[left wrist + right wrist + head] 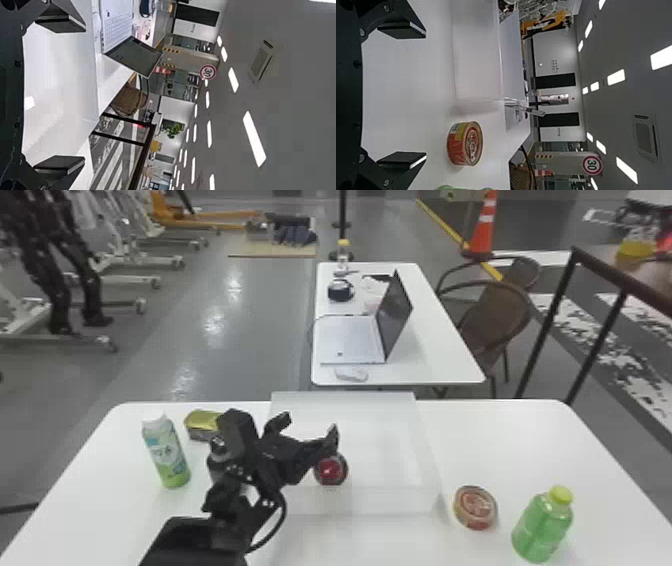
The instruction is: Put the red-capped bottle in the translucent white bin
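In the head view my left gripper (309, 425) is over the left part of the translucent white bin (385, 440), fingers apart. Just below its nearer finger, a round red cap with a dark rim (330, 469) faces the camera, within the bin's outline; the rest of that bottle is hidden. The left wrist view has the left gripper (84, 94) open and holding nothing, with the laptop and the room beyond. My right gripper (426, 95) stands open and empty in the right wrist view, facing the bin's outer wall (476, 51).
A green bottle with a white cap (165, 450) and a yellow-topped item (202, 424) stand left of the bin. To its right are a red can (475, 507) and a yellow-capped green bottle (542, 525). A laptop (350, 340) sits on the farther table.
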